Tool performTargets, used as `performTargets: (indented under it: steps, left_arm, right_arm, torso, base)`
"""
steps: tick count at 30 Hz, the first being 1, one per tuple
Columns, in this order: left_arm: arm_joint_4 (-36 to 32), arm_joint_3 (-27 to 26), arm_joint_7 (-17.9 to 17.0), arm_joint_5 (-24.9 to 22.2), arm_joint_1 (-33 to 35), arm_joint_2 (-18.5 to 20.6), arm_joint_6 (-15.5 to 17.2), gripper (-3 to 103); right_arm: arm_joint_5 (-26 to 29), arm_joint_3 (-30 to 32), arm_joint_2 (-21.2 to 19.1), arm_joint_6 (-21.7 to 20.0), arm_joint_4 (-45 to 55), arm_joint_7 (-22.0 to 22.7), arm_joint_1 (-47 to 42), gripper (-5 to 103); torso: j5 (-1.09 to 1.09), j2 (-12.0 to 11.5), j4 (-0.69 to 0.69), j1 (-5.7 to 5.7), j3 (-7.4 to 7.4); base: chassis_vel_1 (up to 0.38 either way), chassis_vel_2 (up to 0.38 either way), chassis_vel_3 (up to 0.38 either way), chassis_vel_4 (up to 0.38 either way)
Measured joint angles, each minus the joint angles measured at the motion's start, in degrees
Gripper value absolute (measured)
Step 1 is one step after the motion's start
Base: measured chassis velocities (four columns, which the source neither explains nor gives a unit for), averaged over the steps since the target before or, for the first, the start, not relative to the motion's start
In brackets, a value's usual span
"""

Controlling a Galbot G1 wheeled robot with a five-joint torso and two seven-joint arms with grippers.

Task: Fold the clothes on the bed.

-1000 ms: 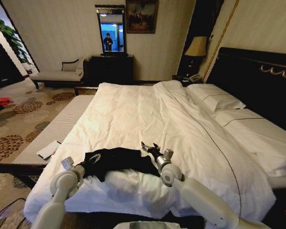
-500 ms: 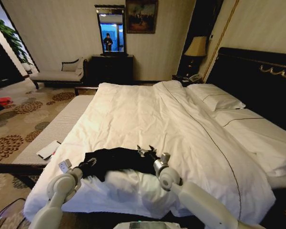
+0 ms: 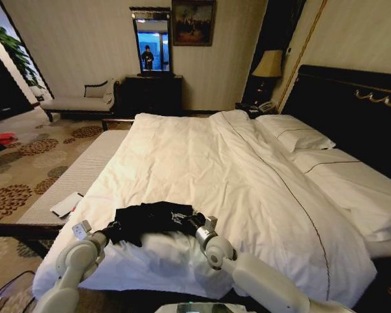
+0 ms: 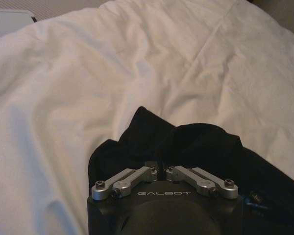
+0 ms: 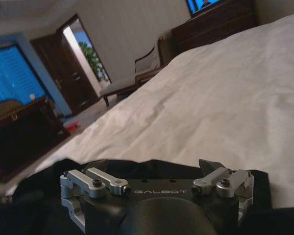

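Black T-shirt (image 3: 150, 218) bunched on the near edge of the white-covered bed (image 3: 202, 163). Left gripper (image 3: 112, 229) at the shirt's left end, jaws pinched together on the fabric. Right gripper (image 3: 194, 220) at the shirt's right end, jaws spread wide, shirt under them.

Your head view looks forward and down from above one long side of the bed (image 3: 202, 156), facing the far wall. Your left wrist view sits close over the left gripper (image 4: 161, 172), looking down at the T-shirt (image 4: 196, 147) on the duvet. Your right wrist view looks low across the duvet toward the room. All three share the black shirt.
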Motion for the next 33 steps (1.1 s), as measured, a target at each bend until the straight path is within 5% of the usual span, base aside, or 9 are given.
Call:
performTargets:
  steps: [13, 19, 21, 33]
  left_arm:
    - [0.35, -0.17, -0.80, -0.77, -1.09, 0.18, 0.14, 3]
    - [0.83, -0.38, -0.80, -0.77, -1.29, 0.30, 0.27, 3]
    - [0.86, -0.39, -0.80, -0.76, -1.34, 0.30, 0.27, 3]
    - [0.34, -0.97, -0.77, -0.79, -2.21, 0.70, 0.26, 3]
  right_arm:
    - [-1.57, -5.58, 1.12, -3.40, -2.92, -1.58, 0.58, 102]
    - [-1.29, -6.42, 0.91, -2.73, -2.37, -3.70, 0.06, 78]
    - [-1.28, -6.45, 0.80, -2.42, -2.36, -4.09, -0.05, 78]
    - [-0.54, -4.32, -1.24, 4.34, -1.14, -11.71, -0.99, 28]
  torso:
    - [0.00, 0.00, -0.02, 0.00, 0.00]
    - [0.01, 0.00, -0.02, 0.00, 0.00]
    - [0.01, 0.00, -0.02, 0.00, 0.00]
    - [0.01, 0.00, -0.02, 0.00, 0.00]
  base:
    - [0.000, 0.000, 0.000, 0.000]
    - [0.000, 0.000, 0.000, 0.000]
    - [0.000, 0.000, 0.000, 0.000]
    - [0.000, 0.000, 0.000, 0.000]
